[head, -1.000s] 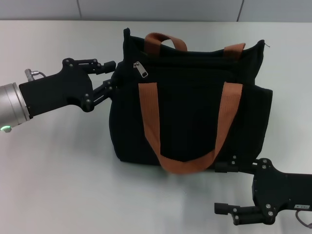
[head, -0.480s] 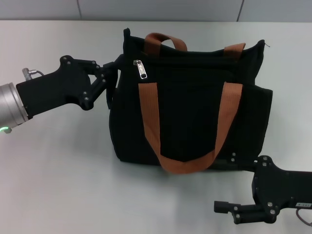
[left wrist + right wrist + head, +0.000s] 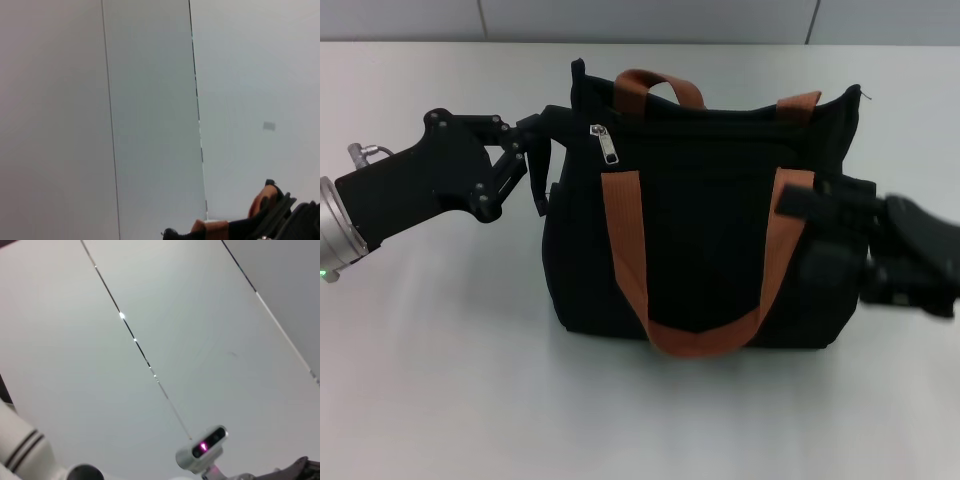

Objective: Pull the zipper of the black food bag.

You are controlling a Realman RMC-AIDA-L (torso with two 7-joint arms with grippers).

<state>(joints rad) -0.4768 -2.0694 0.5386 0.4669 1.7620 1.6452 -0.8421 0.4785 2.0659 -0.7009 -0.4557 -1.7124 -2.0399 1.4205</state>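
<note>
Black cloth makes up the black food bag (image 3: pixel 710 230), standing in the middle of the white bench (image 3: pixel 440 380). The silver zipper (image 3: pixel 608 144) hangs near its top corner on my left. My left hand (image 3: pixel 542 140) is clenched on that corner, holding the bag. My right hand (image 3: pixel 800 200), blurred, is in front of the bag's right side, well away from the zipper; it is open. I should pinch the tab and pull straight along the top edge. There is room above the bag.
</note>
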